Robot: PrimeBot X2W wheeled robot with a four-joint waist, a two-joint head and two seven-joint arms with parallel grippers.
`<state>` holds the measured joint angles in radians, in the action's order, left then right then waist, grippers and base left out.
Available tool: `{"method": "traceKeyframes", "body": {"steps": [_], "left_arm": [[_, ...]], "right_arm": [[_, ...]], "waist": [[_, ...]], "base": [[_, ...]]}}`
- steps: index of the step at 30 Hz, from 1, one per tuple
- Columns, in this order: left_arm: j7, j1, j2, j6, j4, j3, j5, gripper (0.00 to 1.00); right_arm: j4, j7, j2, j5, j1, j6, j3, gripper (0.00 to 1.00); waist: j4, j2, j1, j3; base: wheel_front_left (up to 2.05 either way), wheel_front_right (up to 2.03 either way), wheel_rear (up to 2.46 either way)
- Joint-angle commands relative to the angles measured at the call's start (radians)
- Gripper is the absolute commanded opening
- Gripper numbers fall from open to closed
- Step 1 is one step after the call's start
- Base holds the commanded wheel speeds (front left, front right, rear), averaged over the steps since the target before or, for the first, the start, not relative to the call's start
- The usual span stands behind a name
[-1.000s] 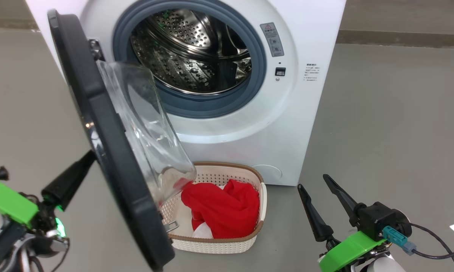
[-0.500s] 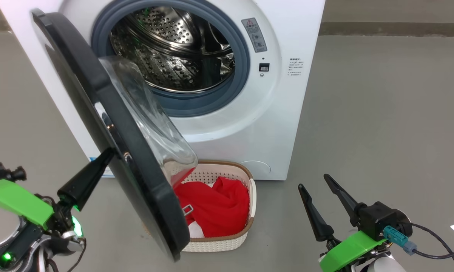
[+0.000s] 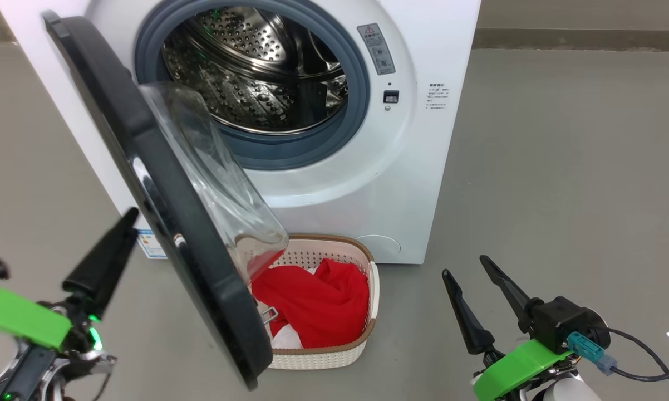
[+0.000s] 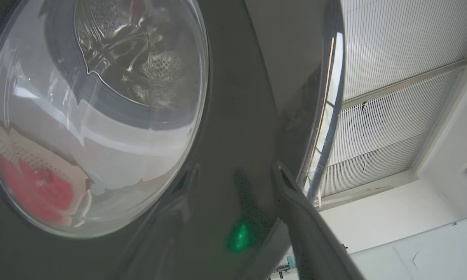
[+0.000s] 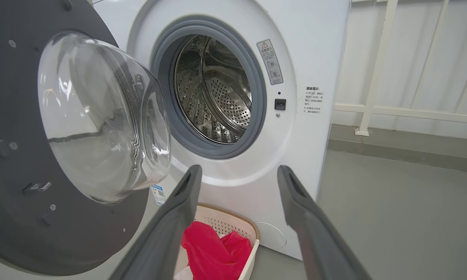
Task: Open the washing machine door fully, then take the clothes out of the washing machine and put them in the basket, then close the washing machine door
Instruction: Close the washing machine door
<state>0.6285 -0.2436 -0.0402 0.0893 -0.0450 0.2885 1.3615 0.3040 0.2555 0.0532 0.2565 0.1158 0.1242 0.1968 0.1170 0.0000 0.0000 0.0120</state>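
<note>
A: Grey floor [image 3: 562, 167]. The washing machine door [image 3: 145, 167] hangs partly open, with the basket [image 3: 334, 348] of red clothes [image 3: 323, 301] just beside its lower edge.

B: Stiff, glossy, probably slick. I'd push its black rim, away from the hinge. The left end effector [image 4: 237, 167] is spread wide at its outer face, and the right end effector [image 3: 465, 266] is wide and empty.

Red clothes [image 5: 214, 252] in basket [image 5: 227, 221]

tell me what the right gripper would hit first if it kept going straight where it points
Probably the washing machine, on its white front just below the drum opening. The right gripper aims past the door and above the basket, though depth is unclear.
</note>
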Motion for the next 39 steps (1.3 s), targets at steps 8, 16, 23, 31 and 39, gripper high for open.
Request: {"method": "traceKeyframes", "body": {"steps": [8, 16, 23, 31, 39], "left_arm": [[-0.268, 0.062, -0.103, -0.194, -0.039, -0.011, -0.346, 1.00], [-0.595, 0.151, -0.214, -0.219, -0.035, -0.191, -0.720, 1.00], [-0.842, 0.216, -0.232, -0.219, 0.063, -0.270, -0.879, 1.00], [-0.889, 0.233, -0.187, -0.211, 0.127, -0.257, -0.978, 1.00], [-0.890, 0.293, -0.113, -0.214, 0.108, -0.208, -1.114, 1.00]], "right_arm": [[-0.027, 0.006, -0.003, 0.014, 0.024, 0.007, 0.017, 1.00], [-0.027, 0.006, -0.003, 0.010, 0.024, 0.007, 0.020, 1.00], [-0.030, 0.006, -0.003, 0.013, 0.019, 0.007, 0.020, 1.00], [-0.031, 0.006, -0.003, 0.013, 0.011, 0.007, 0.022, 1.00], [-0.028, 0.006, -0.003, 0.014, 0.010, 0.007, 0.027, 1.00]], "waist": [[0.012, 0.0000, 0.0000, 0.002], [0.013, 0.0000, 0.0000, 0.006], [0.007, 0.0000, 0.0000, 0.012], [0.006, 0.0000, 0.0000, 0.011], [0.001, 0.0000, 0.0000, 0.017]], "base": [[0.00, 0.00, 0.00], [0.00, 0.00, 0.00], [0.00, 0.00, 0.00], [0.00, 0.00, 0.00], [0.00, 0.00, 0.00]]}}
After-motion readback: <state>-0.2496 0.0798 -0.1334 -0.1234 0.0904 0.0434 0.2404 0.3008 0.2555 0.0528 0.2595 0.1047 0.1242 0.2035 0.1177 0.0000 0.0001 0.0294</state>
